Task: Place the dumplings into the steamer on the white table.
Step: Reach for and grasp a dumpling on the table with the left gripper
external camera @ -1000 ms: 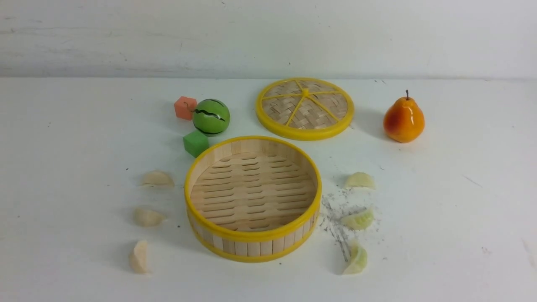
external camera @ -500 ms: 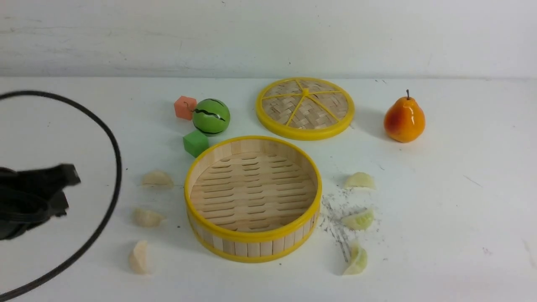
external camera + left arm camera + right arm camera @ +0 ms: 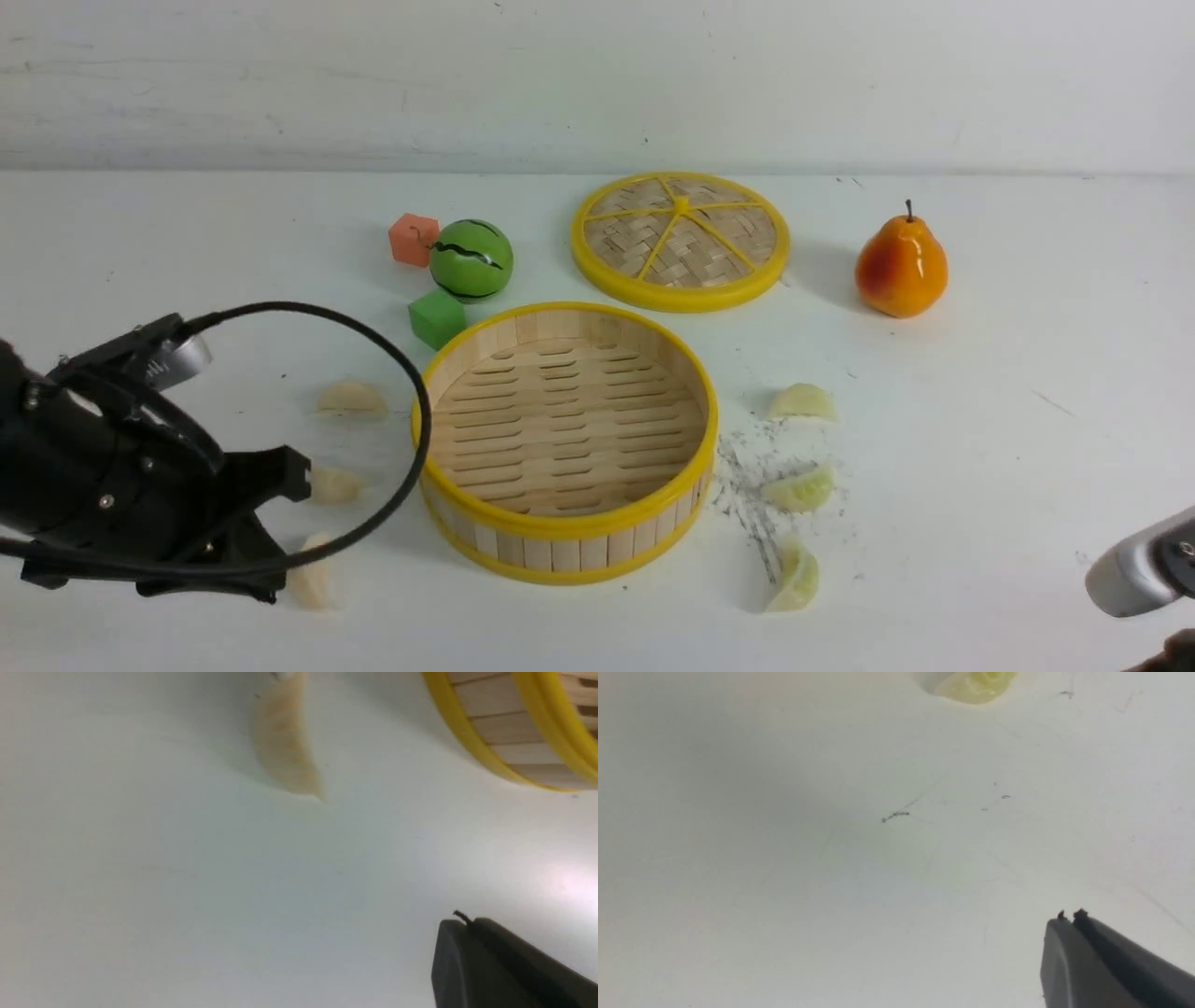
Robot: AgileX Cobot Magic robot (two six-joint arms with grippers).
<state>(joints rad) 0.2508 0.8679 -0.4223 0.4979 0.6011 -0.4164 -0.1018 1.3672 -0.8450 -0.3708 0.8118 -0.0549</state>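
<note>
The steamer (image 3: 560, 527) stands empty in the middle of the white table (image 3: 980, 448). Three cream dumplings (image 3: 350, 399) (image 3: 334, 485) (image 3: 313, 583) lie to its left and three pale green ones (image 3: 801, 401) (image 3: 798, 488) (image 3: 794, 579) to its right. My left arm (image 3: 140, 485) hangs low beside the nearest cream dumplings and partly covers them. In the left wrist view my left gripper (image 3: 462, 926) is shut and empty, with a cream dumpling (image 3: 285, 751) and the steamer wall (image 3: 514, 742) ahead. My right gripper (image 3: 1069, 919) is shut and empty, short of a green dumpling (image 3: 976, 683).
A flat woven lid (image 3: 680, 241) lies behind the steamer, with a pear (image 3: 900, 266) to its right. A watermelon ball (image 3: 470, 259), an orange cube (image 3: 413, 239) and a green cube (image 3: 435, 318) sit at the back left. A black cable (image 3: 411, 392) loops over the steamer's left rim.
My left arm has come in from the left edge to the cream dumplings. A part of my right arm has appeared at the bottom right corner. No dumpling has moved.
</note>
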